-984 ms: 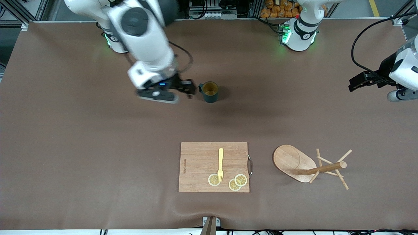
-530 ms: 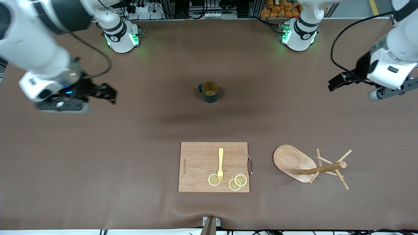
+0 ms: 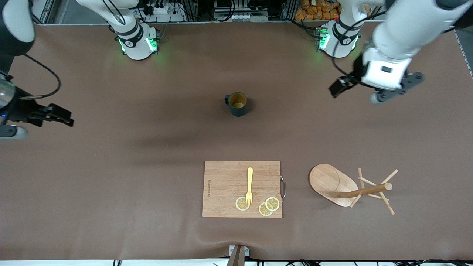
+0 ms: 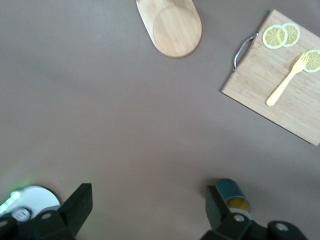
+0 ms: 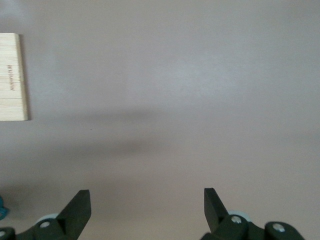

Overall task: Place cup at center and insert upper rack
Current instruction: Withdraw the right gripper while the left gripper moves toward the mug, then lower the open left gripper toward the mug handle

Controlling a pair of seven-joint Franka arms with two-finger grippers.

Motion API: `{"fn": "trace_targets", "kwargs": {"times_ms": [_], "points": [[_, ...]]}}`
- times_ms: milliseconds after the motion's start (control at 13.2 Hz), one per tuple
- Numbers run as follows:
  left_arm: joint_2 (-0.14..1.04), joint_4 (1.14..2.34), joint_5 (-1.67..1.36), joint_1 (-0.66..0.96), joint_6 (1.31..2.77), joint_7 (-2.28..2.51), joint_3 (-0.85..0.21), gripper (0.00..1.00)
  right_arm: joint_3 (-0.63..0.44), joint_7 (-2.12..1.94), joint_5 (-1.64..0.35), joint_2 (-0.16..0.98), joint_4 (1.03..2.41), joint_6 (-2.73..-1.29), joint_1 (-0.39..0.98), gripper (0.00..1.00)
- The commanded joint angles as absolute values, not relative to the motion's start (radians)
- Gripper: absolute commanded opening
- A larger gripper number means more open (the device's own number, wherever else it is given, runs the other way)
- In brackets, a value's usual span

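Note:
The dark teal cup stands upright on the brown table with nothing touching it; it also shows beside one finger in the left wrist view, cup. The wooden upper rack stands upright, nearer the front camera than the cup and toward the left arm's end. Only its oval base shows in the left wrist view. My left gripper hangs open and empty over bare table, between the cup and the left arm's end. My right gripper is open and empty over the right arm's end, well away from the cup.
A rectangular cutting board carries a yellow fork and lemon slices; it lies beside the rack and nearer the front camera than the cup. The two arm bases stand along the table's back edge.
My right gripper has drawn away from the cup to the right arm's end of the table. My left arm has swung in from its end toward the middle. The cup and rack stayed put.

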State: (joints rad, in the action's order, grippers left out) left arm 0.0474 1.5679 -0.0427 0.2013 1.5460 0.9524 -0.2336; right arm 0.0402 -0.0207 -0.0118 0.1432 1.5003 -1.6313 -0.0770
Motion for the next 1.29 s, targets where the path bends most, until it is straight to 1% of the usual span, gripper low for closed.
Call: {"fn": "trace_targets", "kwargs": {"times_ms": [0, 227, 303, 530, 606, 757, 984, 1211], "points": [[0.107, 1.508, -0.055, 0.372, 1.548, 1.121, -0.141, 1.0, 0.042, -0.093, 0.0, 0.129, 1.531, -1.658, -0.127, 1.0], [0.161, 1.471, -0.048, 0.512, 1.554, 1.296, -0.117, 1.0, 0.012, -0.133, 0.0, 0.129, 1.56, -1.716, -0.126, 1.0], [0.179, 1.463, -0.046, 0.582, 1.557, 1.354, -0.076, 1.0, 0.009, -0.133, 0.0, 0.129, 1.565, -1.717, -0.126, 1.0], [0.251, 1.419, -0.017, 0.869, 1.557, 1.495, 0.113, 1.0, 0.008, -0.132, 0.0, 0.13, 1.578, -1.732, -0.126, 1.0], [0.288, 1.404, -0.014, 0.931, 1.557, 1.541, 0.144, 1.0, 0.006, -0.132, 0.0, 0.132, 1.58, -1.732, -0.127, 1.0], [0.368, 1.341, 0.012, 1.027, 1.557, 1.642, 0.169, 1.0, -0.008, -0.129, 0.0, 0.132, 1.578, -1.73, -0.127, 1.0], [0.454, 1.307, 0.083, 1.155, 1.557, 1.758, 0.196, 1.0, -0.009, -0.118, 0.0, 0.132, 1.578, -1.724, -0.126, 1.0], [0.558, 1.255, 0.115, 1.285, 1.559, 1.882, 0.283, 1.0, -0.012, -0.086, 0.0, 0.133, 1.578, -1.718, -0.12, 1.0]]}}
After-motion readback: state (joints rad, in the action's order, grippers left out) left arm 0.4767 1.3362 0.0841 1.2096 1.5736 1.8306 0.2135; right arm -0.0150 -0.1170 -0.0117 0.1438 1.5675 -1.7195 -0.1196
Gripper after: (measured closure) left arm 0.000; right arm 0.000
